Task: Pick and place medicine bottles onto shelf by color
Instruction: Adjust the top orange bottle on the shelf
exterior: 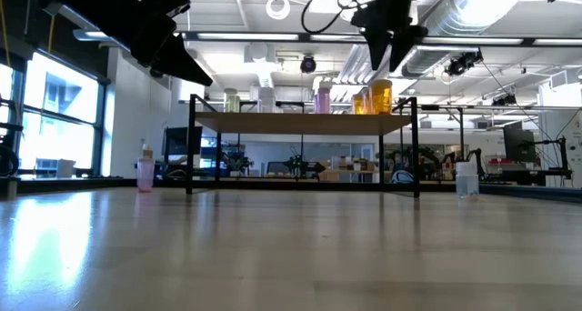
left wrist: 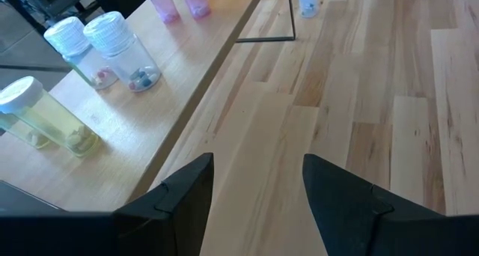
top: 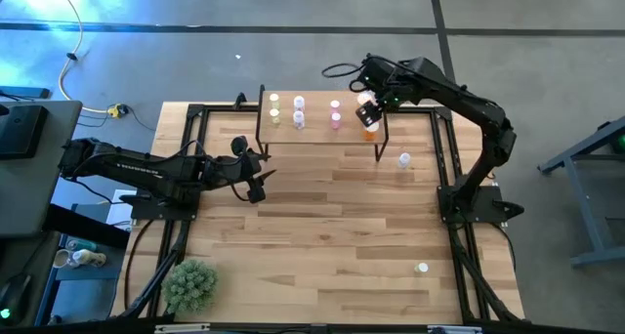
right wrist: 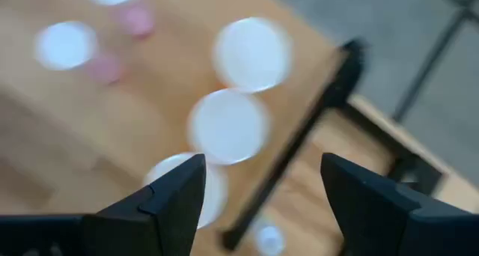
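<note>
The shelf (top: pixel 317 131) stands at the table's far side, with medicine bottles upright on its top: yellow-green (left wrist: pixel 46 115), pale lavender (left wrist: pixel 121 52), pink (top: pixel 335 114) and orange (exterior: pixel 377 97). My right gripper (exterior: pixel 393 64) hangs open just above the orange bottles (top: pixel 369 131), pointing down, clear of their white caps (right wrist: pixel 227 126). My left gripper (left wrist: pixel 258 162) waits open over the table, in front of the shelf's left end. Loose bottles stand on the table: a pale one (top: pixel 404 160), another (top: pixel 422 269), and a pink one (exterior: pixel 145 175).
A spiky green plant (top: pixel 190 283) sits at the table's near left corner. Black frame rails (top: pixel 451 168) run along the table's sides. The shelf's thin black legs (exterior: pixel 416 147) stand beside the right gripper. Bare wood (top: pixel 322 236) spreads between the shelf and the near edge.
</note>
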You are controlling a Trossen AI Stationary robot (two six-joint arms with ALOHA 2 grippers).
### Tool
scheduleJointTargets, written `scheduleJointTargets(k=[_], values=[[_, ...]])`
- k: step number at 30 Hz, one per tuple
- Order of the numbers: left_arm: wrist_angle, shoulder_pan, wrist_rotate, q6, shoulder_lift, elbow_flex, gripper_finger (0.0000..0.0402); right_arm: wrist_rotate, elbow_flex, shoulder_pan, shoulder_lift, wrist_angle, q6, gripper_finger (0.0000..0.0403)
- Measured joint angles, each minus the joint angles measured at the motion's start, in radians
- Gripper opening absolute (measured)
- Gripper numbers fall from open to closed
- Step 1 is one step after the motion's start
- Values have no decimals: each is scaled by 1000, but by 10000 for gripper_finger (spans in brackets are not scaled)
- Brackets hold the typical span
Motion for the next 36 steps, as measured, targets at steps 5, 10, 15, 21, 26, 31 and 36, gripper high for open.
scheduleJointTargets(k=[5,10,15,21,26,31,36], values=[[0,0,0,0,0,0,197,73,0,-43,1,0,0,256],[0,0,0,0,0,0,197,78,-6,-95,31,43,-46,256],[0,0,0,0,0,0,197,59,-6,-113,34,226,-133,256],[1,0,0,0,0,0,197,15,-6,-109,48,367,-212,256],[1,0,-1,0,0,0,197,25,-6,-97,95,328,-219,256],[0,0,0,0,0,0,197,33,-6,-81,123,313,-204,256],[1,0,0,0,0,0,197,35,-6,-75,125,295,-196,256]])
